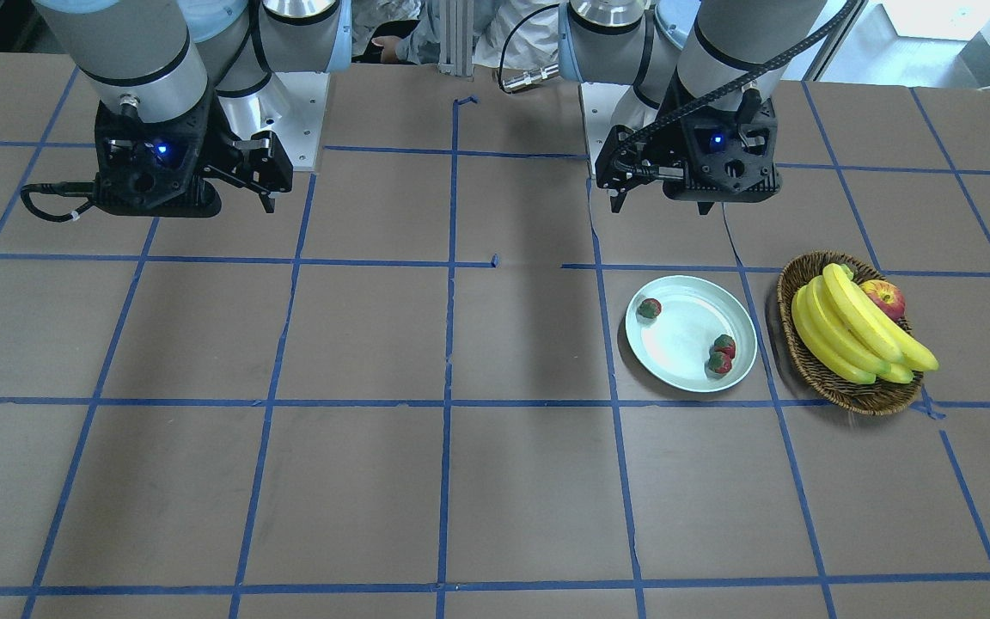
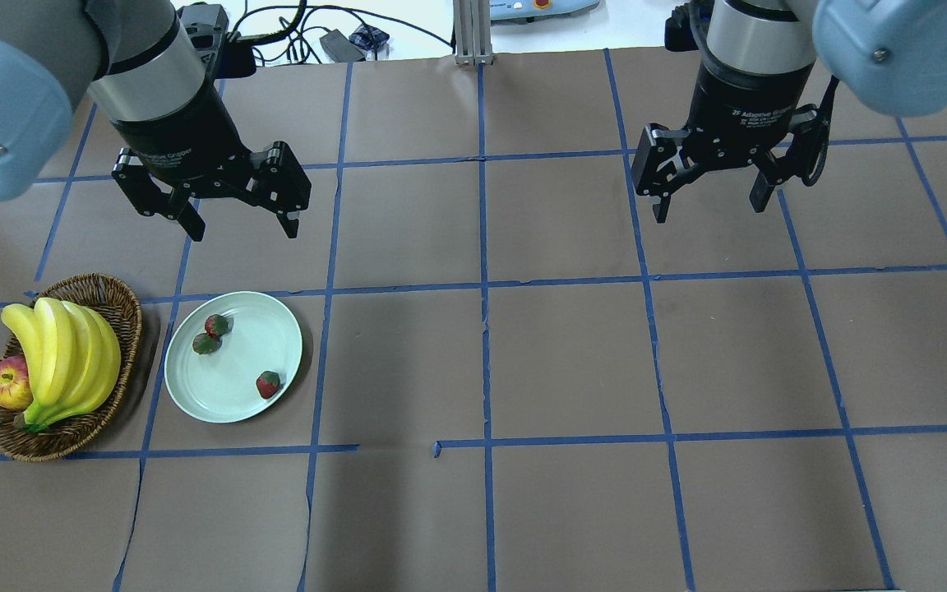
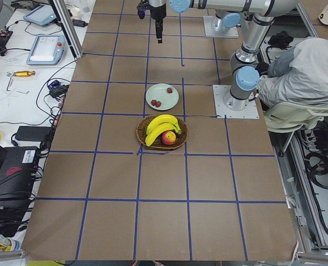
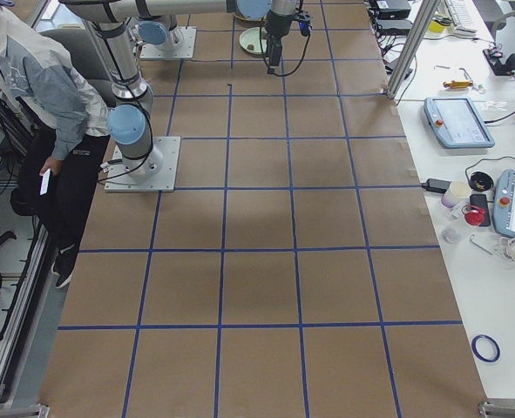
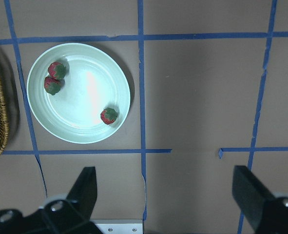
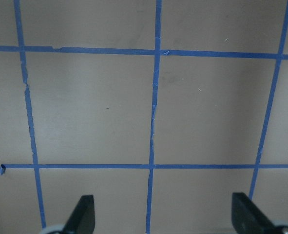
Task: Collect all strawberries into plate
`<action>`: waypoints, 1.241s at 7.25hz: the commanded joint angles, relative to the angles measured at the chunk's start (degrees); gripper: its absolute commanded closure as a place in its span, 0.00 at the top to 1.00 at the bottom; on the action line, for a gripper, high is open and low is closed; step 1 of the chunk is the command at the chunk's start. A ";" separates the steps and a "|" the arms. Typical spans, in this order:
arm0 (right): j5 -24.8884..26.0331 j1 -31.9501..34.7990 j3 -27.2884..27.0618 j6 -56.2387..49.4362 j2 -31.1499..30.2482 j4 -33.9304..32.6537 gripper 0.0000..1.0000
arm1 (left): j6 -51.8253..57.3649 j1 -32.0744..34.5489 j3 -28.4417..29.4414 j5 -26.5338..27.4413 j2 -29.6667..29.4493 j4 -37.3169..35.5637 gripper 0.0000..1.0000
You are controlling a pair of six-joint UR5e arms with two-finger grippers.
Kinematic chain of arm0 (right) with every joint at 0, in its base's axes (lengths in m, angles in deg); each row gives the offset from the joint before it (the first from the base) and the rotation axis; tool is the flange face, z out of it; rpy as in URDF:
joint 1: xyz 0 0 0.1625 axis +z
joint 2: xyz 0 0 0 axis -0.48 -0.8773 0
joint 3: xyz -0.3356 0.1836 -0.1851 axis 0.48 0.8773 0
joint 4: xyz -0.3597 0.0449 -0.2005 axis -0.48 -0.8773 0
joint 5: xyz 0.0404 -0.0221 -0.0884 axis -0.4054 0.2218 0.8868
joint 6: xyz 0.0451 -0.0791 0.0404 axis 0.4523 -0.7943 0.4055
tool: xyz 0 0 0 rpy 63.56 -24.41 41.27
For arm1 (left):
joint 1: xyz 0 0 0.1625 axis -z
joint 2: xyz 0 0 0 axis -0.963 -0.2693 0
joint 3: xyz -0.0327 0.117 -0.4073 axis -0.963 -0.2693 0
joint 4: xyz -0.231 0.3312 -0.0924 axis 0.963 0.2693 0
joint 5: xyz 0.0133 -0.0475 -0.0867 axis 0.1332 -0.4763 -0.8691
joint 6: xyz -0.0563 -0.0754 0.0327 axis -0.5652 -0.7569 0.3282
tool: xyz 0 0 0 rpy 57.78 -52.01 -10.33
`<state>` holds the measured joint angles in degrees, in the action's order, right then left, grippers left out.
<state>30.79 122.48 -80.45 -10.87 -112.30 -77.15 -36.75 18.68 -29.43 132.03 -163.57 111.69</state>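
The pale green plate [image 2: 237, 368] lies on the table's left half, beside the basket. Three strawberries rest inside it: two close together [image 2: 216, 325] [image 2: 206, 344] near the far rim and one [image 2: 268, 384] near the front right rim. The left wrist view shows the same plate [image 5: 85, 95] with the pair [image 5: 57, 69] [image 5: 52, 84] and the single berry [image 5: 108, 116]. My left gripper [image 2: 243, 228] hangs open and empty above the table, just behind the plate. My right gripper [image 2: 708, 210] is open and empty over bare table on the far right.
A brown wicker basket [image 2: 71, 440] with bananas [image 2: 71, 353] and a red-yellow apple [image 2: 6, 385] sits left of the plate. Blue tape lines grid the brown table. A person [image 3: 302, 72] sits behind the robot's bases.
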 commanded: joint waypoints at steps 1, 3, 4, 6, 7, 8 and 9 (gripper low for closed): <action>-2.99 0.08 0.04 0.40 -0.09 -1.01 1.00 | 0.01 -0.16 -0.18 -0.02 0.01 0.05 1.00; -2.56 0.08 0.04 0.32 -0.09 -1.10 1.00 | 0.01 -0.25 -0.10 -0.02 0.01 0.05 1.00; -2.38 0.08 -0.14 0.32 0.09 -1.79 1.00 | 0.01 -0.25 -0.18 -0.02 0.01 0.05 1.00; -2.21 0.08 -0.14 0.23 0.26 -2.15 1.00 | 0.01 -0.25 -0.19 0.06 -0.08 -0.04 1.00; -2.21 0.08 -0.05 0.23 0.00 -2.15 1.00 | 0.01 -0.16 -0.27 0.24 -0.17 -0.04 1.00; -2.12 0.08 -0.05 0.23 0.00 -2.15 1.00 | 0.01 -0.25 -0.36 0.24 -0.34 -0.13 1.00; -2.03 0.08 0.03 0.14 0.00 -2.15 1.00 | 0.01 -0.33 -0.27 0.33 -0.35 -0.22 1.00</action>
<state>28.66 122.55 -80.49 -10.66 -112.27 -79.30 -36.74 18.44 -29.72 132.27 -163.85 111.56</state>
